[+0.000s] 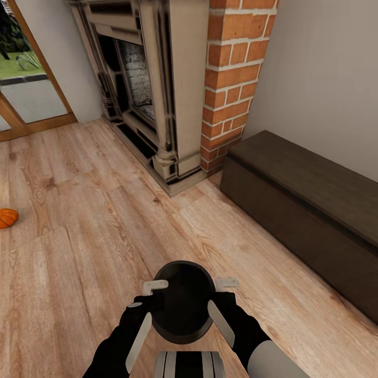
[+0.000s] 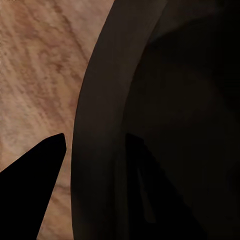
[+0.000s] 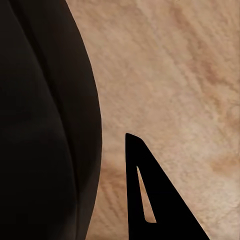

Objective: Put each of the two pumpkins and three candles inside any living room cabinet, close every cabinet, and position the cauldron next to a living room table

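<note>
Cauldron (image 1: 182, 307) sits pinched at its rim between my left tool (image 1: 152, 294) and right tool (image 1: 219, 294). Cabinet (image 1: 310, 210) is shut at right; one pumpkin (image 1: 7, 217) lies far left on the floor (image 1: 94, 220).

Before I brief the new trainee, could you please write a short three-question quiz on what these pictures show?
1. True or false: the cauldron is held between both arms above the wood floor.
2. Which thing lies at the head view's left edge? A) a candle B) a pumpkin C) a book
3. Fill in: the dark-brown cabinet stands against the wall, beside the brick ______.

Key
1. True: the left gripper and the right gripper sit at opposite sides of its rim.
2. B
3. fireplace
</note>
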Controlling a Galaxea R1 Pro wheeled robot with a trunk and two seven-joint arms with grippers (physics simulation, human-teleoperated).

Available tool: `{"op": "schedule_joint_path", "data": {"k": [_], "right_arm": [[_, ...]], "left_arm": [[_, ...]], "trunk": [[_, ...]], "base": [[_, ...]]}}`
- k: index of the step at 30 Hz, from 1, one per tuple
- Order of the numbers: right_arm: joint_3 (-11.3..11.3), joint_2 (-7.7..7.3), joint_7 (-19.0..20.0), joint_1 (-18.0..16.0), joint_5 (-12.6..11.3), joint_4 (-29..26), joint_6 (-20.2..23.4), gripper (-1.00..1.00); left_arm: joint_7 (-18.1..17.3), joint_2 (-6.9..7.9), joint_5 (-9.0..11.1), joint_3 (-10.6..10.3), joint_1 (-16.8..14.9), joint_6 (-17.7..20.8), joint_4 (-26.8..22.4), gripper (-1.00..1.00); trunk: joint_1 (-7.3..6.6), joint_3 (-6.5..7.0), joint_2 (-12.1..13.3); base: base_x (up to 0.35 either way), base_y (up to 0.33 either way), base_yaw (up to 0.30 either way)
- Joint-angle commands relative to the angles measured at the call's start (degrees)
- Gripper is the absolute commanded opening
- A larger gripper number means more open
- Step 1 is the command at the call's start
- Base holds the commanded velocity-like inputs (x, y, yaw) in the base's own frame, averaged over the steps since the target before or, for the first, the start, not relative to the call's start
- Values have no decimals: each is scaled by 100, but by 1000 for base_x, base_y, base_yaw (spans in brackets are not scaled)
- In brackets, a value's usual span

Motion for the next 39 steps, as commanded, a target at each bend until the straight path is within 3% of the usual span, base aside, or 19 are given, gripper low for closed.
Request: {"op": "schedule_joint_path", "data": {"k": [1,39], "right_arm": [[8,0,-59,-2,22,-5,47,-100],[18,0,-91,-11,29,-13,81,-100]], "left_arm": [[78,0,-103,38,0,56,-7,-100],[78,0,-107,35,0,49,-7,-100]], "trunk": [[0,-5,-1],[-5,39,1]], "base": [[0,0,0],[0,0,0]]}}
